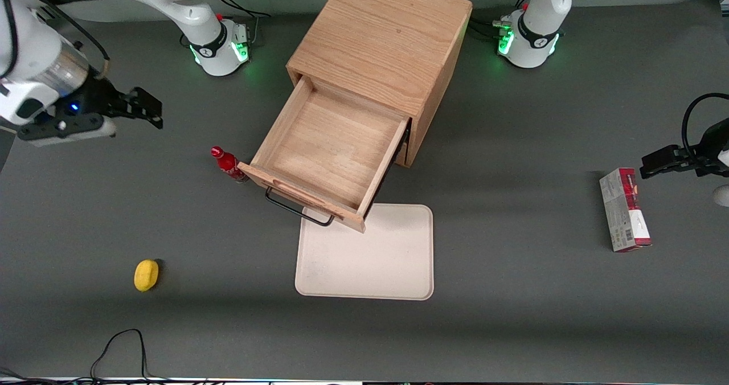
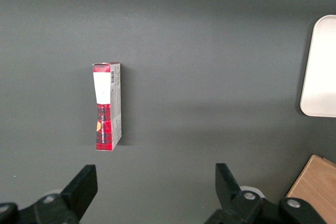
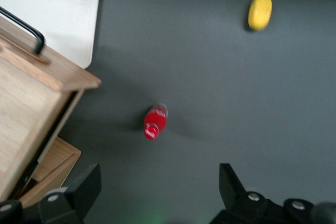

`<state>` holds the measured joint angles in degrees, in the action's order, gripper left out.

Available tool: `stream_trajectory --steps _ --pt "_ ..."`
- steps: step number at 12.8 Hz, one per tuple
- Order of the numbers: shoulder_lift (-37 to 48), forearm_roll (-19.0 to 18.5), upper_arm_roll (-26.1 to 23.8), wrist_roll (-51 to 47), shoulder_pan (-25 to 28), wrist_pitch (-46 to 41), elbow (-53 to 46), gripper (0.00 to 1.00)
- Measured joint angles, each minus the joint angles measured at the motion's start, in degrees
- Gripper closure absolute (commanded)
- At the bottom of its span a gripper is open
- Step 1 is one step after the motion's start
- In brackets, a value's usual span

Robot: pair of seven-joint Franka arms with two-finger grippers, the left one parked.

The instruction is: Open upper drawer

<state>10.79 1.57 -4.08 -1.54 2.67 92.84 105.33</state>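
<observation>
The upper drawer [image 1: 324, 146] of the boxy wooden cabinet [image 1: 381, 37] stands pulled far out, and its shallow wooden tray is bare. Its thin black wire handle [image 1: 296, 208] hangs on the front panel, over the edge of a beige tray. My gripper [image 1: 149, 109] is open and holds nothing. It hovers above the table toward the working arm's end, well apart from the drawer. In the right wrist view the open gripper [image 3: 157, 187] hangs over dark table, with the drawer [image 3: 31, 93] and its handle [image 3: 23, 27] off to the side.
A small red bottle [image 1: 228, 166] stands upright beside the drawer's front corner and also shows in the right wrist view [image 3: 155, 121]. A yellow fruit [image 1: 146, 274] lies nearer the front camera. A flat beige tray [image 1: 370, 259] lies in front of the drawer. A red box [image 1: 625, 209] lies toward the parked arm's end.
</observation>
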Motion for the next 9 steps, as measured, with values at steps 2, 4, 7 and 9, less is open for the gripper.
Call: stream_trajectory --steps 2,4,7,9 --pt "4.4 0.4 2.7 0.0 0.0 0.9 5.0 0.0" --pt "5.6 0.5 3.3 0.0 0.0 1.3 6.5 0.0" --pt "4.8 0.5 3.0 0.0 0.0 1.9 6.4 0.0" --pt "4.6 0.5 2.9 0.0 0.1 2.3 6.3 0.0"
